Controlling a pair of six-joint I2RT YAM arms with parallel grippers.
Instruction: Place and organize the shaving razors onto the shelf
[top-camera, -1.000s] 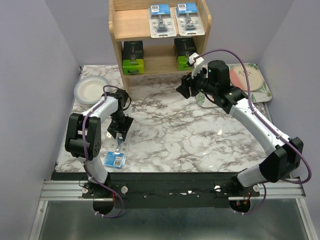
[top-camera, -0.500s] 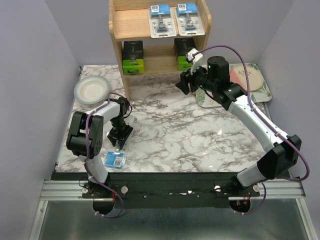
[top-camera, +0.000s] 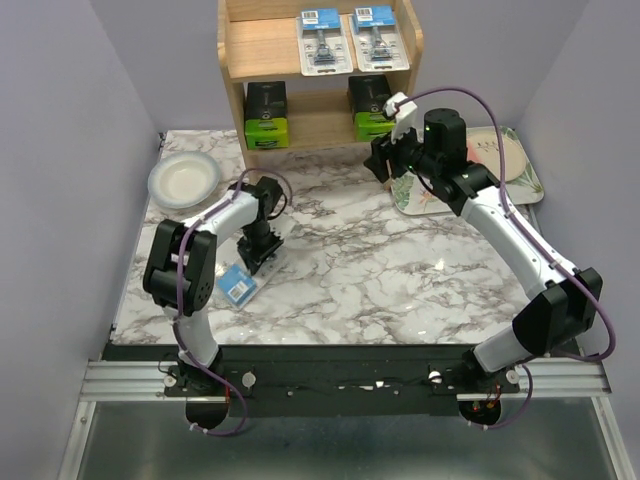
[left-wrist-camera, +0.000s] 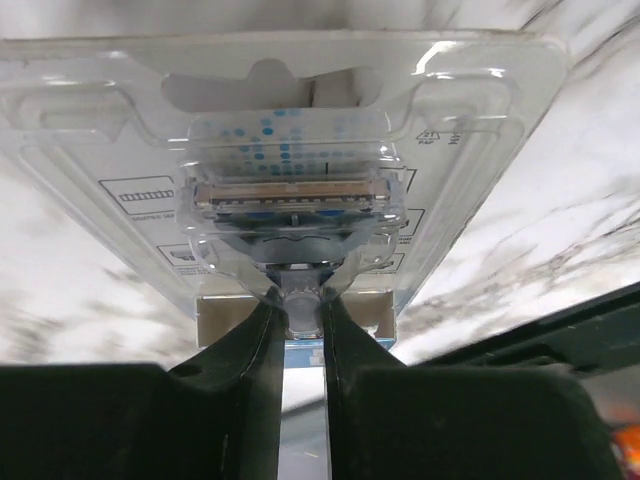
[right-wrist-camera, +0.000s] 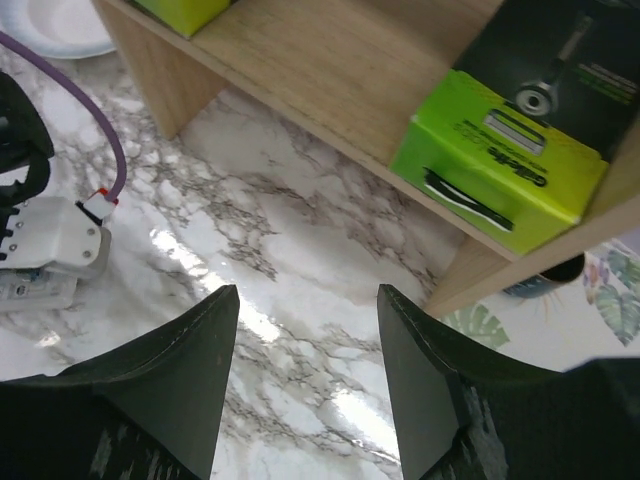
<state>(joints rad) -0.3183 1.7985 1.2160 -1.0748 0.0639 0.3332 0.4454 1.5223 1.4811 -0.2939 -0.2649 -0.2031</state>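
The wooden shelf (top-camera: 268, 50) stands at the far middle. Two clear blister packs (top-camera: 322, 42) lie on its top tier. Two black boxes with lime-green ends (top-camera: 266, 116) stand on its lower tier; one shows in the right wrist view (right-wrist-camera: 510, 130). My left gripper (top-camera: 262, 250) is shut on the third blister pack (top-camera: 238, 285), low over the marble at the left. In the left wrist view the fingers (left-wrist-camera: 255, 345) pinch the pack's (left-wrist-camera: 290, 180) razor-handle bubble. My right gripper (top-camera: 385, 160) is open and empty, in front of the shelf's lower right corner (right-wrist-camera: 470, 270).
A white bowl (top-camera: 184, 180) sits at the far left. A floral tray (top-camera: 520, 185) with a pink plate lies at the far right, beside the shelf. Purple walls close in both sides.
My left gripper came down on the blister pack near the front edge, shut on it and carried it away from the edge to the right. My right gripper shifted right, closer to the shelf.
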